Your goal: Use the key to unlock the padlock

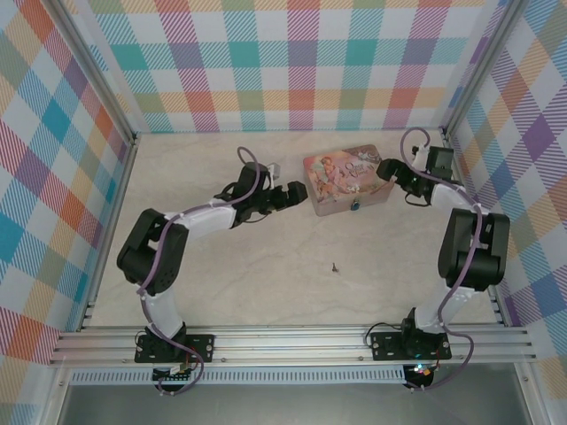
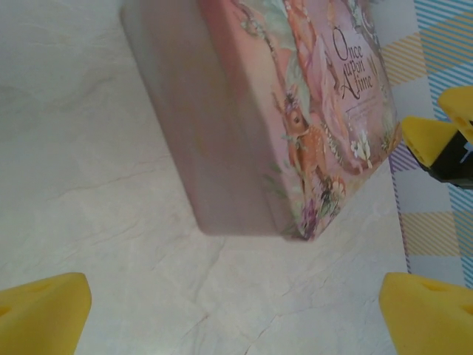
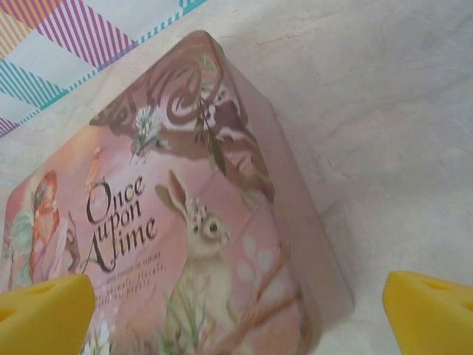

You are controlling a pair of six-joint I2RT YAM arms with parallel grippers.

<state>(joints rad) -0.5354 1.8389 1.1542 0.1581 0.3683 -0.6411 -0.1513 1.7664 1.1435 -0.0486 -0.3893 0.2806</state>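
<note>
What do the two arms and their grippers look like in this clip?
The left arm and right arm have white links between chunky black joint housings, each with a thin lilac cable looped along it. Black bases bolt to a silver aluminium rail. The left gripper and right gripper are black with bright yellow wedge-shaped fingertips. No markings are legible.

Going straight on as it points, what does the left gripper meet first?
Probably the tin, at its side wall: the open left gripper points at it across a bare stretch of table.
</note>
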